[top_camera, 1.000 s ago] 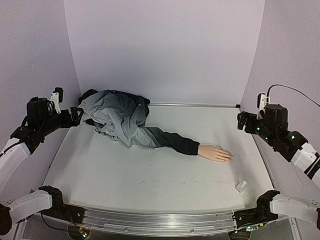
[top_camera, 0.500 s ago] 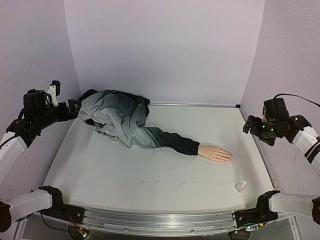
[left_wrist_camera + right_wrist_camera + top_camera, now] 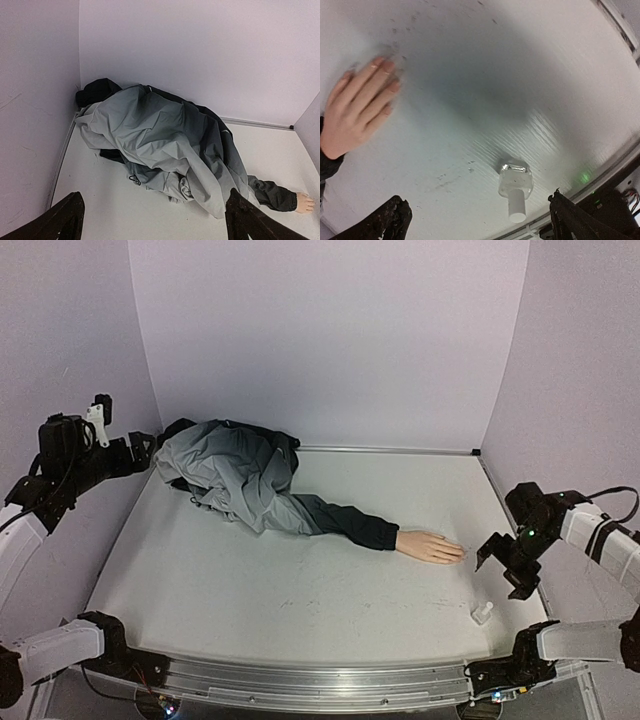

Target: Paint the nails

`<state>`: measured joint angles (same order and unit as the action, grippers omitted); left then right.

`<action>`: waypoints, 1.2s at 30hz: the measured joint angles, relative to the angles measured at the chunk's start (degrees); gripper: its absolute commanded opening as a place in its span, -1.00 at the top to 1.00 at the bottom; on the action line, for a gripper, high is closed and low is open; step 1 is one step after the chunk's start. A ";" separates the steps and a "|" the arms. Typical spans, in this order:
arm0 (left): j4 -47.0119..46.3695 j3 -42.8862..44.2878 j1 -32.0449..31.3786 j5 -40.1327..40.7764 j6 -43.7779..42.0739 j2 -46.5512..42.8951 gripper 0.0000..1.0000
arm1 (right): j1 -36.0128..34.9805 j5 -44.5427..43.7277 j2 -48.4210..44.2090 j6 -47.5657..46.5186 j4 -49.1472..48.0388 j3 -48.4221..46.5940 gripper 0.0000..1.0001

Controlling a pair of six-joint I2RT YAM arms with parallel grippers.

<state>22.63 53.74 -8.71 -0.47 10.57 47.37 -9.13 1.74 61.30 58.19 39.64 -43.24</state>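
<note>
Biggest thing is the flat white tabletop (image 3: 300,600) filling the lower half of the top view, boxed in by pale lilac walls (image 3: 330,340). Next up is a crumpled grey fabric jacket (image 3: 235,475) heaped in the upper left of the table, with one darker grey sleeve (image 3: 345,520) stretched out towards the middle right. The left gripper (image 3: 140,448) hangs at the far left edge of the top view, up off the table just beside the jacket heap. In its wrist cam the two dark fingers (image 3: 67,220) sit in opposite bottom corners, so it's spread wide with nothing in it. The right gripper (image 3: 503,572) is at the right side, low over the table, between the fake hand and the bottle but touching neither, and it's gaping wide too, holding nothing. The pale flesh-coloured mannequin hand (image 3: 430,546) pokes out of the sleeve cuff and lies flat, palm down, right of centre, fingers pointing right. Below and right of it, near the table's front right corner, is a small whitish bottle with a white cap (image 3: 482,613). It's dead centre-bottom in the right wrist cam, but I can't tell if it's upright or tipped. Smallest of all, the nails (image 3: 384,65) are tiny pinkish patches at the fingertips, upper left of the right wrist view, well apart from the bottle
</note>
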 measured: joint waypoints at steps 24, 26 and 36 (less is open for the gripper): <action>0.42 0.70 -1.16 1.68 0.02 -1.14 -0.99 | -0.26 6.23 3.37 15.72 -0.52 8.66 -0.27; 0.42 0.72 -1.16 1.70 0.04 -1.36 -0.99 | -0.44 6.23 3.93 15.65 -0.83 8.63 -0.14; 0.42 1.55 -1.16 1.77 0.04 -1.75 -0.99 | -1.62 6.21 6.01 15.76 -1.16 7.13 0.20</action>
<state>23.05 55.29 -9.87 1.30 10.61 45.63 -10.74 7.94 67.31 73.95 38.48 -36.12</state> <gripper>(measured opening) 0.995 0.421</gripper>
